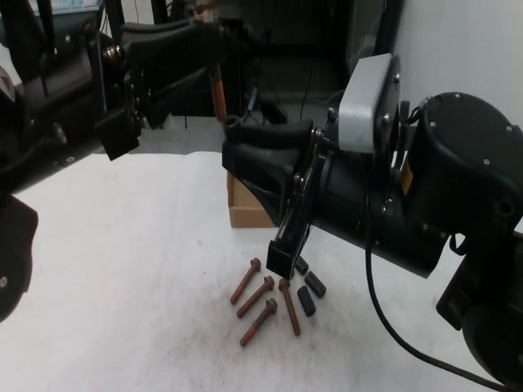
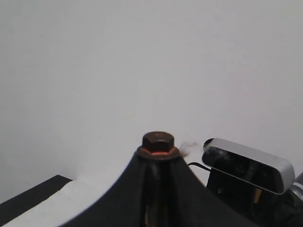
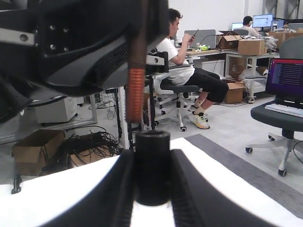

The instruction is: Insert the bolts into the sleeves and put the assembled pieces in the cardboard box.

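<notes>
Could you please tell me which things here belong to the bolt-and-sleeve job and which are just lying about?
Job: bolt in the left gripper, sleeve in the right gripper, four loose bolts, loose sleeves, cardboard box.
Lying about: floor carton, cable tangle, office chair, laptop.

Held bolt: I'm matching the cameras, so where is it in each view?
High view: the bolt hangs in the upper middle.
Left wrist view: its head sits at the left end effector's tip.
Right wrist view: its threaded shaft hangs above the sleeve.
Shared landmark: the white bench cover.
</notes>
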`<state>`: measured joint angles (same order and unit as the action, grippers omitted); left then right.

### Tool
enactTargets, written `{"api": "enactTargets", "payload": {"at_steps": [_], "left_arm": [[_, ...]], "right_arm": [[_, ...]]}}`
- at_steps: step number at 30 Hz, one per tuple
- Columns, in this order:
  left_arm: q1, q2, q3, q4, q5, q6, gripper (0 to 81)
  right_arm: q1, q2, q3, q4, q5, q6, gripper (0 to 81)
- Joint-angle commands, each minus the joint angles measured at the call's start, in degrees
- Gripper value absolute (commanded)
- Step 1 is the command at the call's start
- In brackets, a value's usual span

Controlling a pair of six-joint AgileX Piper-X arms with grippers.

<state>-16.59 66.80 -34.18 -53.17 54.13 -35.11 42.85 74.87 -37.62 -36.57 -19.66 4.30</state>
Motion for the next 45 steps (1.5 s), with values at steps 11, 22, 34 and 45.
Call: {"api": "enactTargets", "payload": {"at_steps": [11, 22, 34, 45], "left_arm": [[-0.18, -0.04, -0.71, 3.25, -0.98, 4.73, 0.2], [-1.05, -0.04, -0.71, 3.24, -4.01, 4.73, 0.2], [-1.14, -0.04, -0.71, 3.24, -4.01, 4.73, 0.2], [-1.09, -0.04, -0.71, 5.05, -4.55, 4.73, 0.2]], "right_arm": [[-0.15, -0.26, -0.22, 0.72, -0.17, -0.47, 0.8], [-0.15, -0.26, -0.22, 0.79, -0.39, -0.47, 0.8], [-0.15, -0.26, -0.22, 0.79, -0.39, -0.47, 0.8], [-0.15, -0.26, -0.22, 0.79, -0.39, -0.47, 0.8]]}}
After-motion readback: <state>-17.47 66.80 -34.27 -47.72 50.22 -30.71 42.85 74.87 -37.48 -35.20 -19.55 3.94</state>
